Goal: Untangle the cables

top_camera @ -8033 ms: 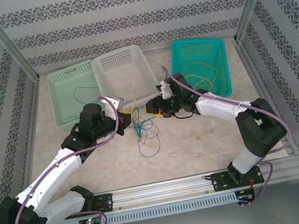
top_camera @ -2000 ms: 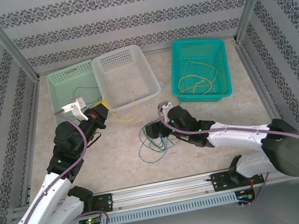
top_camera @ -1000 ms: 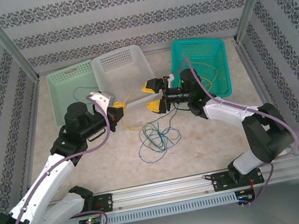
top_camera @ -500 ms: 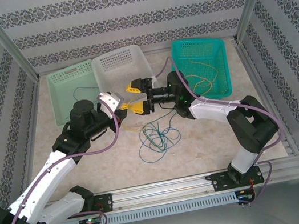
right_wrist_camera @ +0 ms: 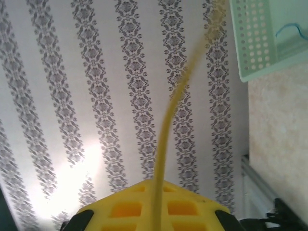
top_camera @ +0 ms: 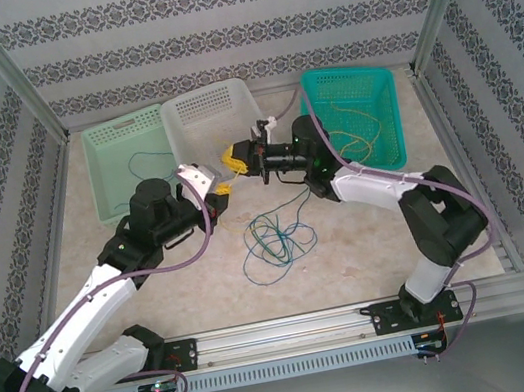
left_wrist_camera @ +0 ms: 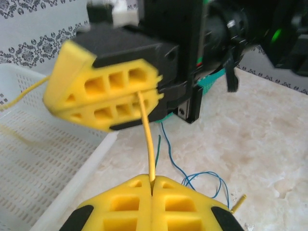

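Top external view: looking down at the left gripper (top_camera: 223,189) and the right gripper (top_camera: 232,157) meeting just beside the front of the white basket (top_camera: 203,93). Pinching one yellow cable (left_wrist_camera: 149,139) with both grippers, each pair of fingers pressing shut on it. Holding a short bit of that cable almost straight between the two grippers, up above the table (top_camera: 381,236). Letting more of it trail off past the right gripper, over the white basket. Leaving the blue and green cables (top_camera: 274,237) lying loose on the table, near the grippers and closer to the arms' bases, looping over each other in a messy pile. Seeing a few thin blue and green strands reaching up from that pile toward the right gripper in the left wrist view; not telling whether touching it. Seeing a blue cable (top_camera: 146,161) resting inside the light green basket (top_camera: 123,127). Seeing a yellow strand (top_camera: 354,144) curling inside the teal basket (top_camera: 342,71), well apart from the grippers.
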Robot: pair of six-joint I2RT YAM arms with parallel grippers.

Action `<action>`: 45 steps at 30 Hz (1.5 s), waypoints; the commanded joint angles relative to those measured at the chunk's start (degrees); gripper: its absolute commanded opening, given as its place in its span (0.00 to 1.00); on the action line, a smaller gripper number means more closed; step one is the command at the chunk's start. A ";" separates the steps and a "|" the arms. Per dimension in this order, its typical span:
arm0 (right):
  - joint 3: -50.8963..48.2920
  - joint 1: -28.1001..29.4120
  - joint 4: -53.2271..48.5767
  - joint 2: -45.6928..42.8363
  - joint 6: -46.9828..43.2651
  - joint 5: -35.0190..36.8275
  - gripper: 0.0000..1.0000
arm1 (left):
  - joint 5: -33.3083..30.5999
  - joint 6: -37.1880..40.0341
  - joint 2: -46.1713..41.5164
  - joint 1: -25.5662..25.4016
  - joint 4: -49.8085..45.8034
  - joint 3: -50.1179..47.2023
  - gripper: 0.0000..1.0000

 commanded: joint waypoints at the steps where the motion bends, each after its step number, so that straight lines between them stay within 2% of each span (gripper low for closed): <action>1: 6.67 -0.63 -13.72 -7.12 -22.32 4.44 0.00 | 0.15 -5.91 -1.13 -0.80 -0.61 -1.93 0.01; 7: 12.30 3.54 -34.72 -14.98 -47.72 12.61 0.00 | 3.11 -11.19 3.70 -0.79 0.61 -1.74 0.01; 10: 13.66 7.26 -41.93 -17.42 -58.30 18.99 0.00 | 8.52 -13.57 7.66 -0.78 2.73 -0.64 0.01; 13: 14.38 11.04 -47.25 -18.92 -67.93 24.85 0.00 | 16.51 -16.98 12.52 -0.81 6.72 0.73 0.01; 17: 13.47 16.56 -53.76 -21.81 -81.83 40.70 0.00 | 26.43 -19.95 18.11 -0.85 10.19 2.59 0.01; 19: 11.53 17.71 -53.47 -23.61 -84.41 45.70 0.00 | 28.21 -20.64 18.38 -0.82 12.12 2.01 0.02; 22: 9.33 17.73 -52.64 -26.15 -85.37 48.96 0.00 | 28.13 -20.77 17.14 -0.86 13.32 1.11 0.02; 32: 8.63 17.78 -52.34 -26.14 -85.73 49.35 0.00 | 29.08 -22.82 17.04 -0.90 16.20 0.53 0.07; 35: 9.41 16.87 -54.03 -25.64 -84.40 51.39 0.00 | 25.03 -22.67 16.07 -0.82 14.49 0.45 0.28; 36: 9.70 15.85 -54.84 -25.59 -83.43 51.88 0.00 | 22.79 -22.04 15.51 -0.86 13.34 0.44 0.45; 37: 10.37 14.42 -56.42 -25.39 -82.43 52.00 0.00 | 19.02 -21.79 14.73 -0.82 11.61 0.52 0.57; 39: 12.80 10.49 -61.26 -24.66 -80.62 50.99 0.00 | 12.84 -20.73 12.89 -0.84 8.71 0.51 0.62; 40: 13.93 8.50 -63.26 -24.31 -80.27 49.26 0.00 | 9.26 -20.64 11.88 -0.86 7.46 0.29 0.72; 41: 14.93 6.52 -65.25 -23.90 -80.38 47.83 0.00 | 6.57 -20.47 10.79 -0.83 6.81 -0.02 0.77; 44: 16.90 4.20 -68.73 -23.49 -80.56 51.31 0.00 | -1.07 -20.39 7.38 -0.84 6.43 -1.81 0.99; 45: 17.07 3.67 -69.01 -23.78 -79.33 52.05 0.00 | -2.87 -20.72 6.45 -0.88 6.80 -2.59 1.00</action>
